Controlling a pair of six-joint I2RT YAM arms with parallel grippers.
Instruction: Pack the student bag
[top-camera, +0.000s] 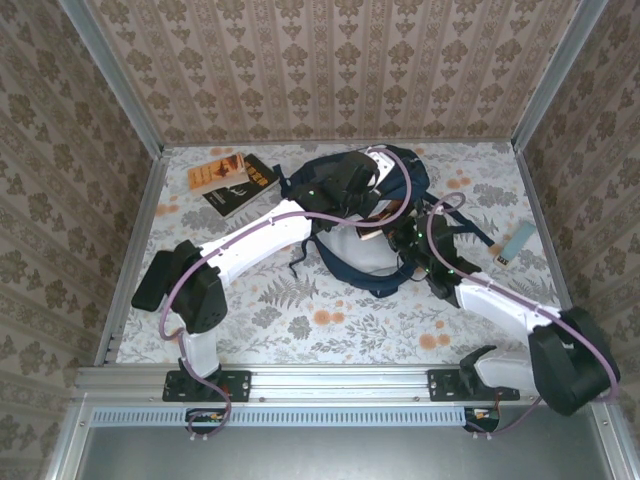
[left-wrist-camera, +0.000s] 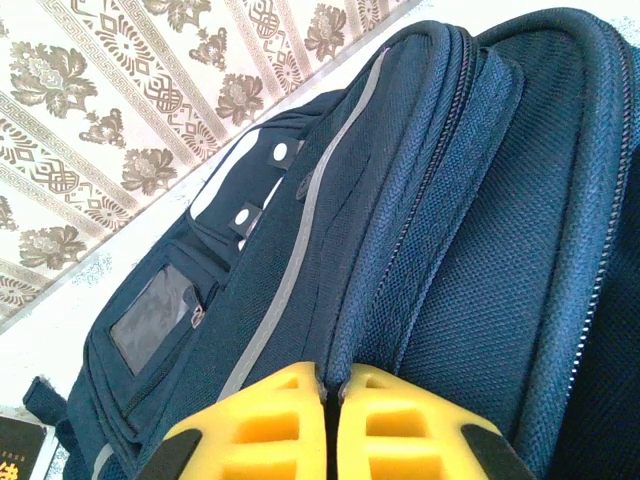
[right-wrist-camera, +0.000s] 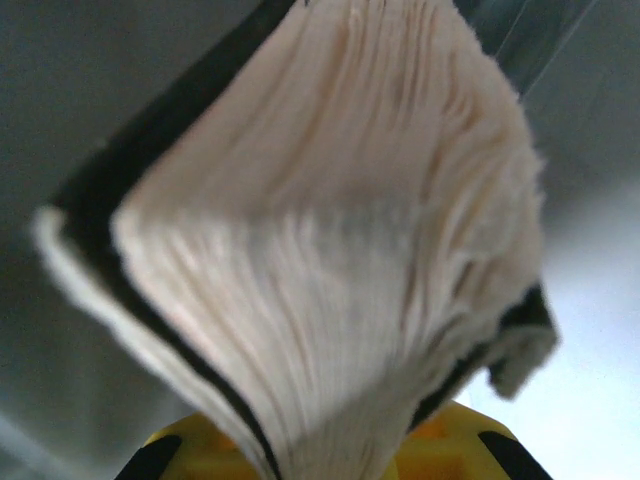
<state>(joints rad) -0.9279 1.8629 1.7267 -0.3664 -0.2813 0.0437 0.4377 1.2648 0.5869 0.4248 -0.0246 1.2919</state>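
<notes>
The student bag (top-camera: 345, 268), a navy blue backpack, lies at the middle back of the table. In the left wrist view its mesh panels, zippers and grey stripe (left-wrist-camera: 300, 240) run up close. My left gripper (left-wrist-camera: 332, 385) is shut on a ridge of the bag's fabric beside a zipper; from above it (top-camera: 368, 190) sits over the bag's top. My right gripper (right-wrist-camera: 335, 445) is shut on a black-covered book (right-wrist-camera: 330, 250) whose pale pages fan out, blurred. In the top view that gripper (top-camera: 402, 236) is at the bag's right side, over its light inside.
An orange book (top-camera: 215, 172) and a black book (top-camera: 242, 188) lie at the back left of the floral table (top-camera: 300, 320). A pale blue flat item (top-camera: 515, 243) lies at the right. Patterned walls close in three sides.
</notes>
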